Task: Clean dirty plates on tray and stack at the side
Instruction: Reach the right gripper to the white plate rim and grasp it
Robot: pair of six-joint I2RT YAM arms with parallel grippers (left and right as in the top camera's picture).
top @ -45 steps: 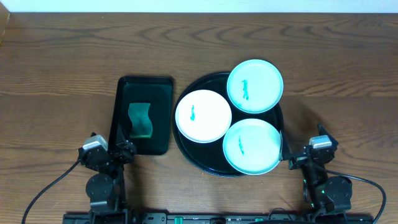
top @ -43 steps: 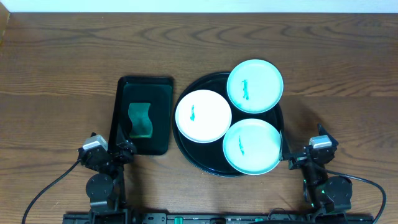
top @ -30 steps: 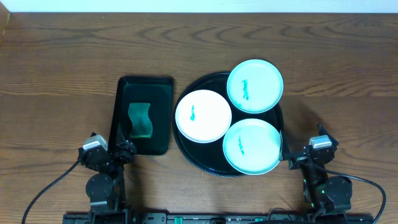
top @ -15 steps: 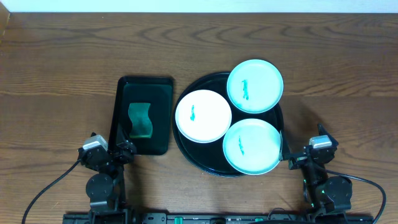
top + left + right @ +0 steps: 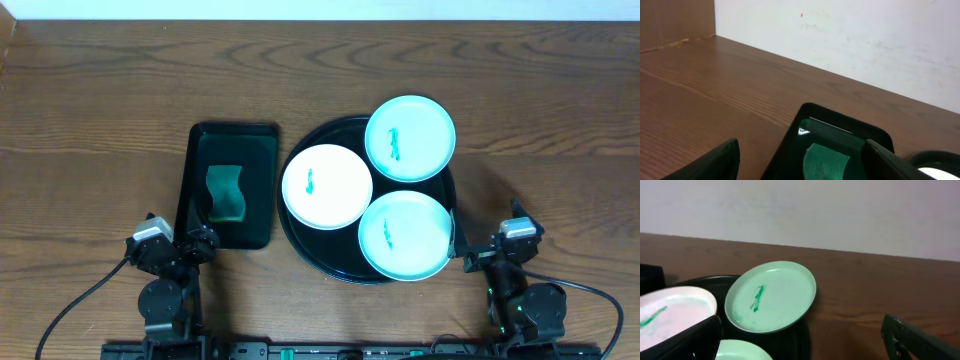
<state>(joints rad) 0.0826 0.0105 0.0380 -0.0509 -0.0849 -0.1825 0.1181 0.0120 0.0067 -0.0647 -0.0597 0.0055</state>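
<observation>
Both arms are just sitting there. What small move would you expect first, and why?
Probably the left gripper, open and empty, should reach forward toward the green sponge lying in the rectangular tray just ahead of it. All three plates on the round tray show green smears, so something to wipe with seems needed first.

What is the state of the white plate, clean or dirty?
Dirty: the white plate carries a small green smear left of its centre.
</observation>
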